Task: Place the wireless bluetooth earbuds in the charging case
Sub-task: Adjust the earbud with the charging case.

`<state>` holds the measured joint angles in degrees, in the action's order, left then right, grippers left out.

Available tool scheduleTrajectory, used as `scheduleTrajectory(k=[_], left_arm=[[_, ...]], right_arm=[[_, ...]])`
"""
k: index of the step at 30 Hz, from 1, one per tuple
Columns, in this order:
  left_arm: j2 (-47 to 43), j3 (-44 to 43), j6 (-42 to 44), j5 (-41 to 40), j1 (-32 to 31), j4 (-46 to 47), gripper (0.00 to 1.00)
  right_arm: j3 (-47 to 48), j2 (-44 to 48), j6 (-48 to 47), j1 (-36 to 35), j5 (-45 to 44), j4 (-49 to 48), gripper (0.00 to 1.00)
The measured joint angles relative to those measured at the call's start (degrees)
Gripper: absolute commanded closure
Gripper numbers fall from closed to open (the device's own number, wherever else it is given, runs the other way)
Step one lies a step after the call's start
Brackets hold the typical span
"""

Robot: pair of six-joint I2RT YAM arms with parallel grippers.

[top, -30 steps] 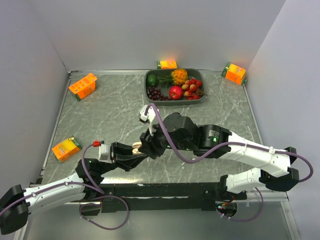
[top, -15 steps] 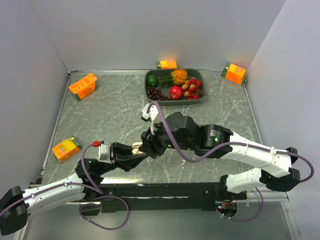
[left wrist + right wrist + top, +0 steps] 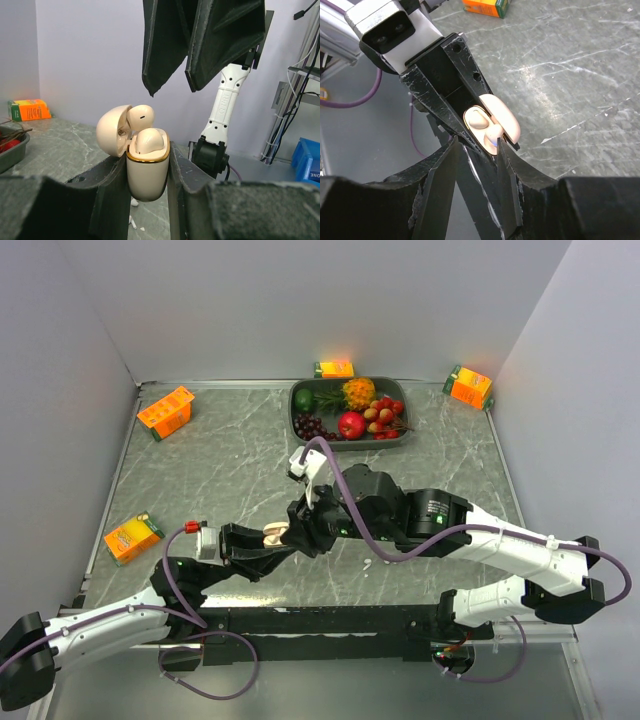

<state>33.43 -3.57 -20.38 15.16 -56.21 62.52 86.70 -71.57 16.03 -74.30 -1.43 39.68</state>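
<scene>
My left gripper [image 3: 146,152] is shut on the cream charging case [image 3: 146,172] and holds it upright above the table, lid [image 3: 112,132] swung open. Two cream earbuds sit in it, one in front [image 3: 148,140] and one behind [image 3: 140,116]. My right gripper [image 3: 172,91] hangs just above the case with its jaws apart and nothing between them. In the right wrist view the case [image 3: 506,120] lies past my right gripper [image 3: 477,142], and one earbud [image 3: 493,137] shows a blue light by the right fingertip. From the top the case [image 3: 272,533] sits between both arms.
Small white bits [image 3: 132,202] lie on the table under the case, and one [image 3: 367,564] lies by the right arm's cable. A grey tray [image 3: 300,423] of fruit stands at the back. Orange cartons [image 3: 166,411] [image 3: 132,537] [image 3: 468,386] [image 3: 334,368] sit around the edges.
The right arm has shifted slightly and its jaws have narrowed a little above the case. A white bit now shows on the table beside its cable. The left arm holds still.
</scene>
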Motion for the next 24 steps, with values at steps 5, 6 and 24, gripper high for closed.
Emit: scheduleTrajectory(k=[5, 6, 24], left_arm=[[-0.3, 0.0, 0.1, 0.0, 0.0, -0.1, 0.99], [-0.3, 0.0, 0.1, 0.0, 0.0, -0.1, 0.99], [-0.8, -0.1, 0.1, 0.7, 0.2, -1.2, 0.99]], right_arm=[[0.0, -0.8, 0.7, 0.0, 0.0, 0.5, 0.52], [0.0, -1.1, 0.7, 0.0, 0.0, 0.7, 0.51], [2.3, -3.7, 1.1, 0.0, -3.7, 2.5, 0.55]])
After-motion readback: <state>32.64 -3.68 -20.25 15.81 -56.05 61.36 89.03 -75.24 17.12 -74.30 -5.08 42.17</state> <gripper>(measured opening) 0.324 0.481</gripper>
